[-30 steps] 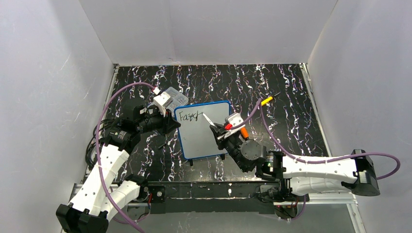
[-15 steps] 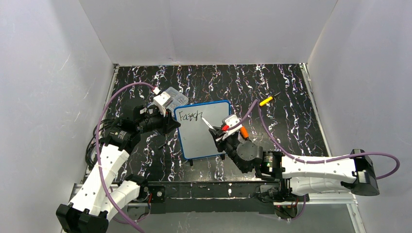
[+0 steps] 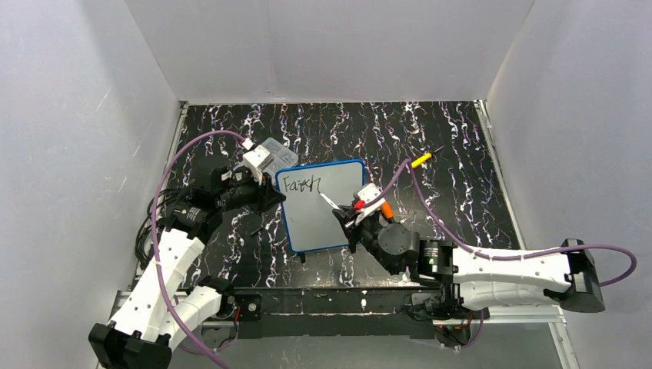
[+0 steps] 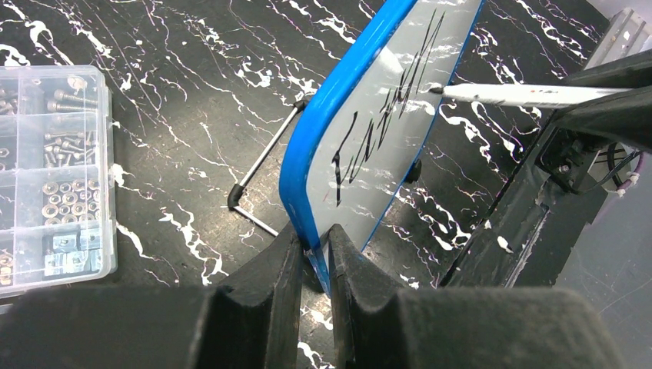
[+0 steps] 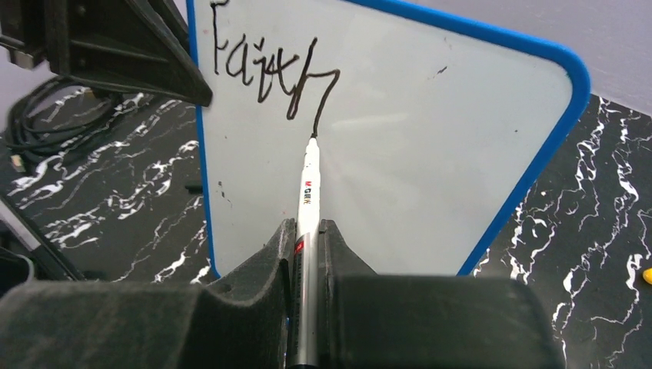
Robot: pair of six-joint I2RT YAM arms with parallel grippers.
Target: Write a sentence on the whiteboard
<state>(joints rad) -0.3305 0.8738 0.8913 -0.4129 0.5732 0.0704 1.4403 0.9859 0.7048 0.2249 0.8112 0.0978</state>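
Marker nearer on whiteboard; black marbled table, white walls.

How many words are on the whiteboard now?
1. One black handwritten word at the top left of the small blue-framed whiteboard, with the white marker at its last stroke; nothing else shows.

The left arm and the right arm share one build: smooth white shells on the long links, chunky black housings at joints and bases, and a purple cable looping loose alongside each. The left gripper and right gripper have matt black, wedge-shaped fingers with a faintly grainy surface; the right wrist shows a small red part, perhaps a connector, too small to tell.
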